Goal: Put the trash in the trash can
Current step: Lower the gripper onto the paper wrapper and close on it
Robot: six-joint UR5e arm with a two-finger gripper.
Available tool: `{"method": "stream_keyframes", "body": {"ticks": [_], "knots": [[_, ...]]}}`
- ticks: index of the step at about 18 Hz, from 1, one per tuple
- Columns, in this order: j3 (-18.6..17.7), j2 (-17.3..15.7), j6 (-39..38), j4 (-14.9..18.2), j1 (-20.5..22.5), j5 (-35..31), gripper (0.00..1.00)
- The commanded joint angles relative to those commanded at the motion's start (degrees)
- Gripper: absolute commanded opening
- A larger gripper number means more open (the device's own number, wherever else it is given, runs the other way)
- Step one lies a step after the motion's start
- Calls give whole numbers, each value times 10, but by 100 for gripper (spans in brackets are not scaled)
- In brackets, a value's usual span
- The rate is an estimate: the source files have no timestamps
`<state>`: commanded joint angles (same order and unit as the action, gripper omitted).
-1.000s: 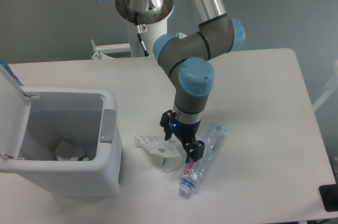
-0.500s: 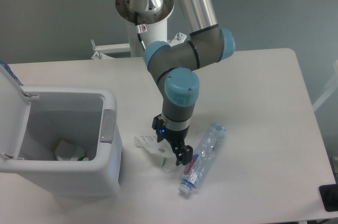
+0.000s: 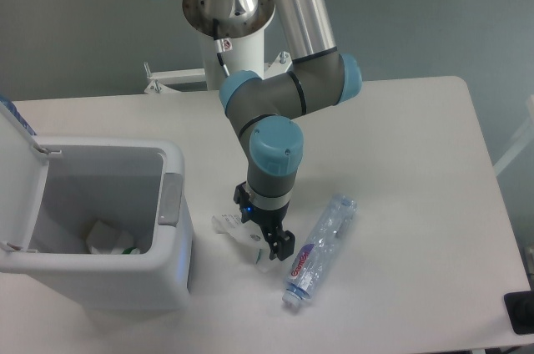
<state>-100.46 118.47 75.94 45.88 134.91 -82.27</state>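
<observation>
**Gripper low over the carton near the table's front edge**

Fixed camera: the gripper hangs wrist-down over the flattened white carton, which lies on the white table toward its front edge, just right of the trash can. The carton's left part shows clear of the gripper; its right part is covered by the dark fingers, so whether they touch it cannot be told. Nor can it be told whether the fingers stand apart or together (they merge into one dark shape from this angle).

The crushed clear bottle with its red-pink label lies just right of the gripper, slanted, cap end toward the front edge and its other end pointing toward the table's back, slightly right. It is near the fingers but apart from them.

The trash can stands at the table's front-left corner, lid flipped up on its left side, grey latch tab on its right rim. Inside, on the bottom, sits a white crumpled piece with a bit of green.
</observation>
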Motion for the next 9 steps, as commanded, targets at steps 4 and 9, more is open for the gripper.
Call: {"method": "stream_keyframes", "body": {"ticks": [4, 9], "knots": [[-3, 2, 0, 0, -2, 0, 100], [-9, 2, -2, -9, -5, -1, 99]]}}
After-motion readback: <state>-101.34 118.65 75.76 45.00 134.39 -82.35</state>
